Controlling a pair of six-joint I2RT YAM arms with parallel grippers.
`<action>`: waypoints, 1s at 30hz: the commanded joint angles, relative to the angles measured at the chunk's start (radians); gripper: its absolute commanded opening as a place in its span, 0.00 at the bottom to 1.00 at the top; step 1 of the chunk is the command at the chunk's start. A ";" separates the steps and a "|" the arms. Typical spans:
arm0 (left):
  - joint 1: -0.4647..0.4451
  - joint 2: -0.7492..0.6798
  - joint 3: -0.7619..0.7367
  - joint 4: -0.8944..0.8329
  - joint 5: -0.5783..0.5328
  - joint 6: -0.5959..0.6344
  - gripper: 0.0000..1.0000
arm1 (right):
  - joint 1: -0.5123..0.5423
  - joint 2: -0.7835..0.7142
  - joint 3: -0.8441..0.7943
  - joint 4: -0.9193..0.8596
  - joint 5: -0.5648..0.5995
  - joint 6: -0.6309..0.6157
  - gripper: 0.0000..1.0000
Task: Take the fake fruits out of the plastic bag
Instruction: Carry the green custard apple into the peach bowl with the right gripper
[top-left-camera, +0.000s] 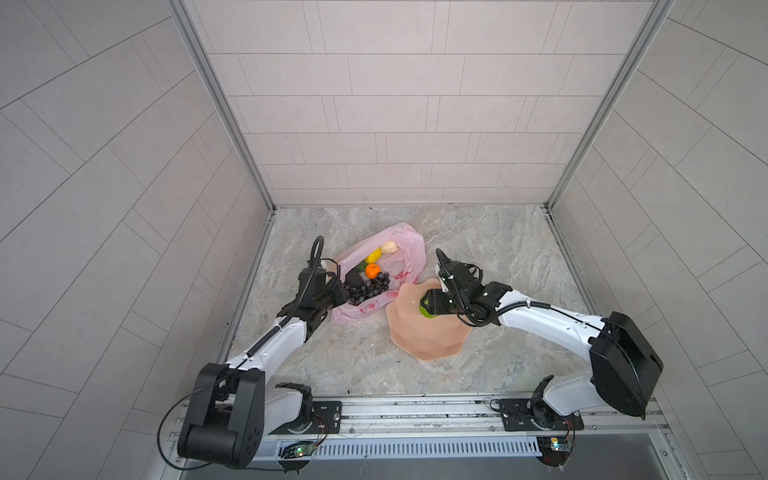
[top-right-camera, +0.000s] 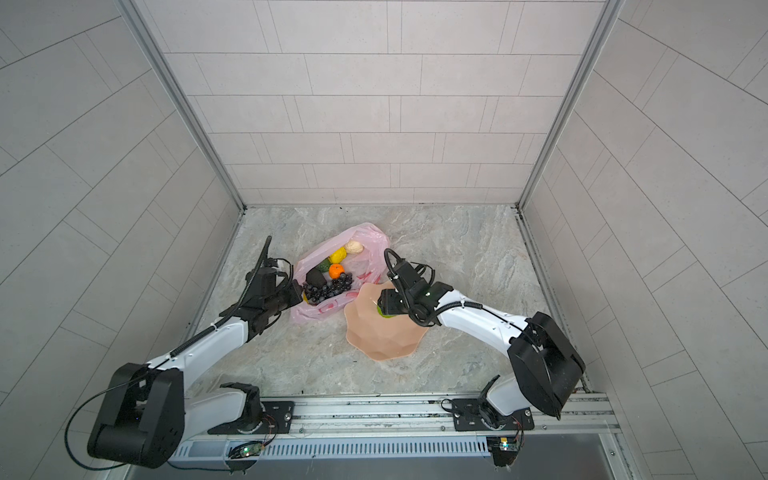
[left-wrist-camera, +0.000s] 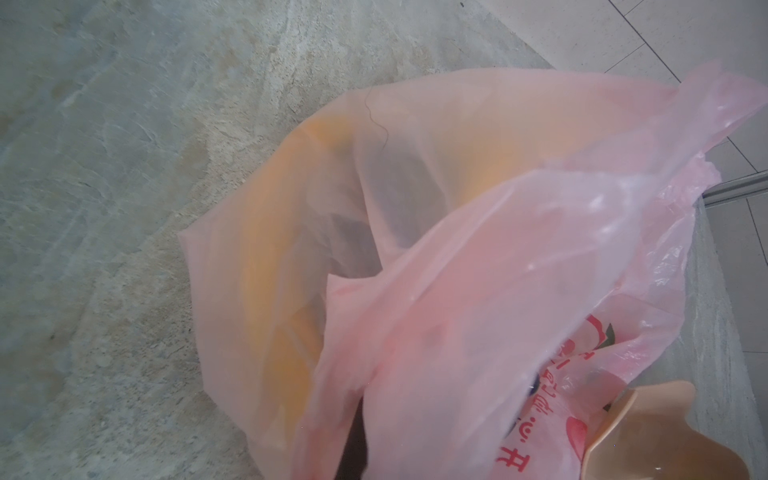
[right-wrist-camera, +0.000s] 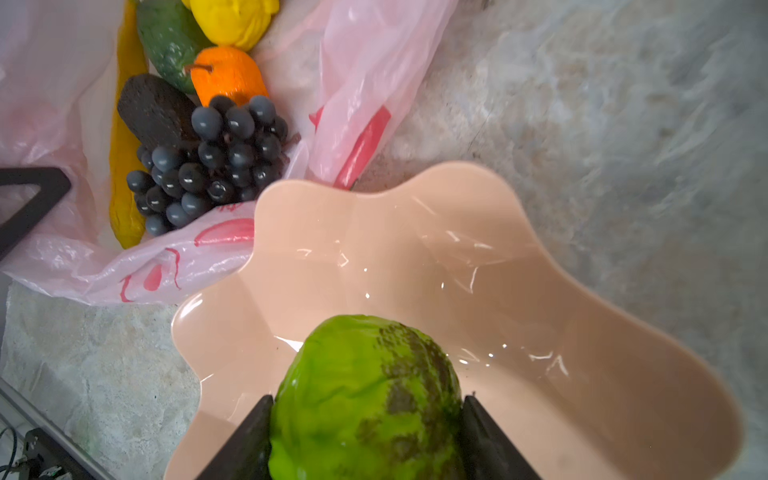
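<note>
The right gripper (right-wrist-camera: 368, 415) is pinching the green fruit (right-wrist-camera: 357, 374) above the bowl (right-wrist-camera: 415, 249) — dropped from here it could bounce over the rim — while the left gripper (top-left-camera: 340, 293), pressed together on the edge of the bag (top-left-camera: 409, 249), is holding it around the other fruits (top-left-camera: 370, 272).

A fruit (right-wrist-camera: 365, 386) sits between the jaws of the right gripper (top-left-camera: 424, 309), with the bowl (top-left-camera: 419, 340) directly below it on the table (top-left-camera: 498, 249). The bag (top-left-camera: 405, 245) lies left of and behind this gripper, touching the bowl's rim. In the bag the grapes (top-left-camera: 368, 286) lie nearest the gripper, the avocado (top-left-camera: 354, 277) and orange (top-left-camera: 372, 271) behind them, and the lemon (top-left-camera: 374, 254) and pear (top-left-camera: 388, 248) farthest. The left gripper (top-left-camera: 338, 293) is at the bag's left edge, beside the grapes
</note>
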 joint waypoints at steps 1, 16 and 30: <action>-0.006 -0.005 0.005 -0.001 -0.001 0.010 0.03 | 0.026 0.007 -0.019 0.099 -0.007 0.078 0.43; -0.006 -0.004 0.007 -0.001 -0.001 0.012 0.03 | 0.068 0.139 -0.052 0.240 -0.060 0.185 0.43; -0.007 0.001 0.008 0.000 0.004 0.012 0.03 | -0.004 0.097 -0.162 0.305 -0.074 0.252 0.61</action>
